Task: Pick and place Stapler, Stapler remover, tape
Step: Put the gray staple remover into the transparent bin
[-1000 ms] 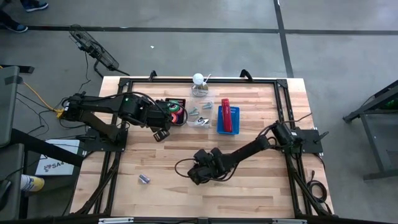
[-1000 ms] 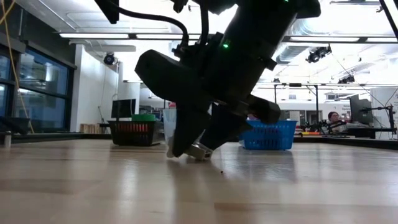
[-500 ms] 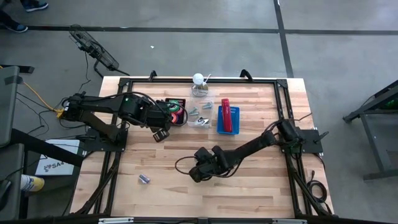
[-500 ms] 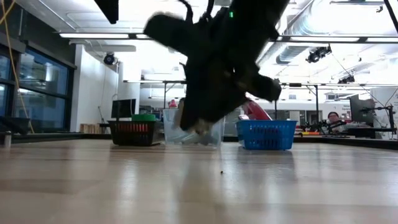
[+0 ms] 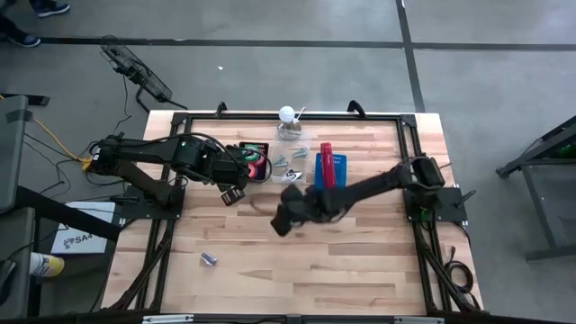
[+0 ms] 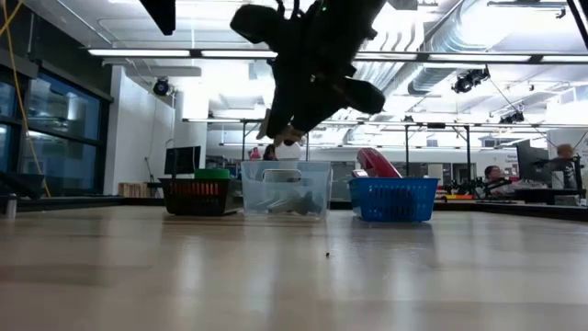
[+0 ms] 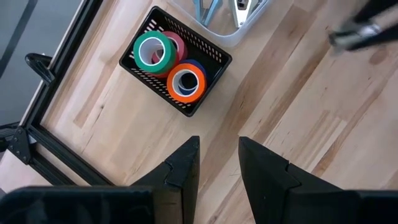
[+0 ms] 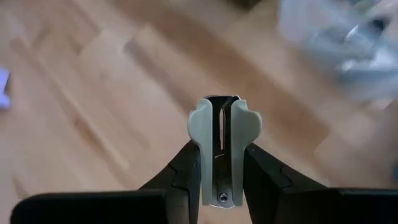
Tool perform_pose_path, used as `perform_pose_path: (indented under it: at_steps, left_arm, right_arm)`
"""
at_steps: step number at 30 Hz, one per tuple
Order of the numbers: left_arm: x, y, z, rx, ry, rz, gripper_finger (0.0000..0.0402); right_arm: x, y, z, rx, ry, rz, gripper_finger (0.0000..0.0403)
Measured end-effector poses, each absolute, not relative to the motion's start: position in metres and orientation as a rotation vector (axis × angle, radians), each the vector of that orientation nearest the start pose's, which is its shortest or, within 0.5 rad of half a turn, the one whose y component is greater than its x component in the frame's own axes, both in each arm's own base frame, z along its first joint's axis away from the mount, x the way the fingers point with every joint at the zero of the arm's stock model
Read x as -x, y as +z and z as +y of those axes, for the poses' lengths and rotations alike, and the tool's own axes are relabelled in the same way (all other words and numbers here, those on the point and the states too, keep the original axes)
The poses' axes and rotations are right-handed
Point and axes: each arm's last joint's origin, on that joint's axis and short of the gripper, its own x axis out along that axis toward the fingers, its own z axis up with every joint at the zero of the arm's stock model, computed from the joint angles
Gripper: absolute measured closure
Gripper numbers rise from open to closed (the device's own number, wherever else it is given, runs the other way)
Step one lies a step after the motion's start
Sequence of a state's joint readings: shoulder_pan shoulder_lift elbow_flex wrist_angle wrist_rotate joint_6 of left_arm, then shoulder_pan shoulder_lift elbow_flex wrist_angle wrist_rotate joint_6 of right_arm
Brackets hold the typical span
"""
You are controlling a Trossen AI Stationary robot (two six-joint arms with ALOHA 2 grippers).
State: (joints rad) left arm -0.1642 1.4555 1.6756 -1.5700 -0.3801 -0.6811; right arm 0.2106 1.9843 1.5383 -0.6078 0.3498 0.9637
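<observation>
My right gripper (image 5: 283,221) hangs in the air over the middle of the table, shut on a pale grey and metal staple remover (image 8: 222,118), seen well above the tabletop in the low view (image 6: 280,131). The red stapler (image 5: 327,166) lies in the blue tray (image 5: 340,173). Green (image 7: 152,51), orange (image 7: 185,81) and pink (image 7: 176,42) tape rolls lie in the black basket (image 7: 205,84). My left gripper (image 7: 217,163) waits open near that basket (image 5: 255,160), touching nothing. My right gripper pinches the staple remover between its two fingers (image 8: 186,171), one on each of the pale plastic side grips (image 8: 200,134). The fingers slant down from the table's right. The remover is lifted clear of the table, its metal end sticking out past the fingertips.
A clear bin (image 5: 290,167) with metal items stands between the black basket and the blue tray, just beyond my right gripper. A small purple thing (image 5: 209,258) lies on the near left part of the table. A white round object (image 5: 287,114) stands at the far edge.
My right gripper has risen from the tabletop with the staple remover in its fingers and has moved toward the far edge, nearer the clear bin. The remover went from touching the table to hanging clear above it.
</observation>
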Motion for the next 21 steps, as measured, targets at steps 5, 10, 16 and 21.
perform_pose_path:
  at_steps: [5, 10, 16, 21]
  left_arm:
    - [-0.235, 0.385, -0.028, 0.221, 0.606, 1.16, 0.0294]
    - [-0.236, 0.386, -0.028, 0.221, 0.607, 1.152, 0.0294]
    - [-0.236, 0.386, -0.028, 0.227, 0.601, 1.156, 0.0294]
    - [-0.236, 0.386, -0.028, 0.209, 0.589, 1.162, 0.0294]
  right_arm:
    - [-0.416, 0.218, 0.037, -0.621, -0.624, 0.844, 0.0325]
    - [-0.418, 0.219, 0.0, -0.629, -0.642, 0.854, 0.0325]
    - [-0.417, 0.219, -0.035, -0.555, -0.6, 0.896, 0.0325]
    - [-0.414, 0.219, -0.057, -0.412, -0.519, 0.948, 0.0325]
